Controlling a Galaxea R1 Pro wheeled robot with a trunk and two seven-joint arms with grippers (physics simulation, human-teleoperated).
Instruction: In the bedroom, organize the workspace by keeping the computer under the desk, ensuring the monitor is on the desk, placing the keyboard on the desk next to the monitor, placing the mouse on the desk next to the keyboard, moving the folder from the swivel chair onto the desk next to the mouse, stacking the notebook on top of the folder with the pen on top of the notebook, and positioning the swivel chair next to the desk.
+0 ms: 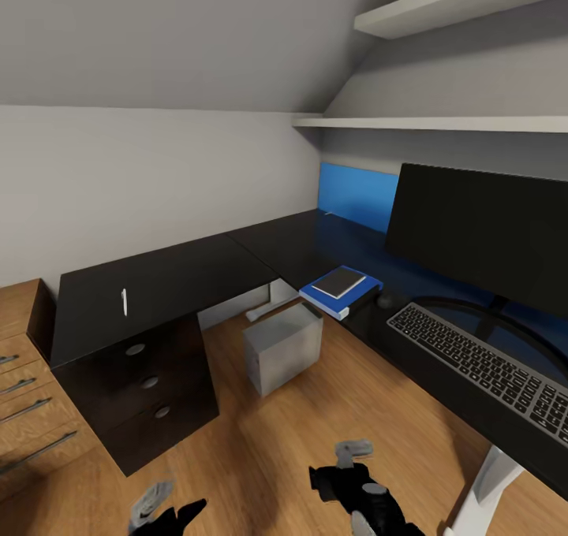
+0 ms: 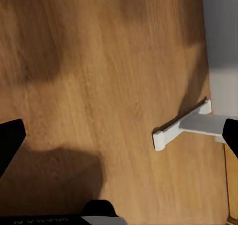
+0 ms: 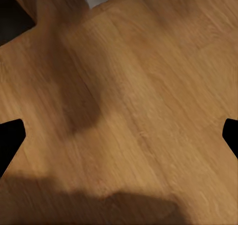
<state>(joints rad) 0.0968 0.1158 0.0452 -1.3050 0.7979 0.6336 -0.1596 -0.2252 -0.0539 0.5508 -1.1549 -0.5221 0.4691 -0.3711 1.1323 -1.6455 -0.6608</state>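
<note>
The glossy black L-shaped desk (image 1: pixel 237 252) fills the corner. The monitor (image 1: pixel 481 232) stands on its right wing, with the keyboard (image 1: pixel 481 370) in front and the mouse (image 1: pixel 385 300) beside it. The blue folder (image 1: pixel 323 294) overhangs the desk's edge and carries the black notebook (image 1: pixel 339 281). On the left wing lies the white pen (image 1: pixel 124 302). The grey computer (image 1: pixel 282 348) rests on the floor by the desk. My left gripper (image 1: pixel 167 509) (image 2: pixel 119 138) and right gripper (image 1: pixel 341 463) (image 3: pixel 119 135) hang open over bare floor. The swivel chair is out of view.
A light-wood dresser (image 1: pixel 24 394) stands at the left beside the desk's drawer unit (image 1: pixel 146 394). A blue panel (image 1: pixel 359 193) runs along the wall, with white shelves (image 1: pixel 442 122) above. The desk's white legs (image 2: pixel 181 126) (image 1: pixel 485 493) stand on wood floor (image 1: pixel 315 433).
</note>
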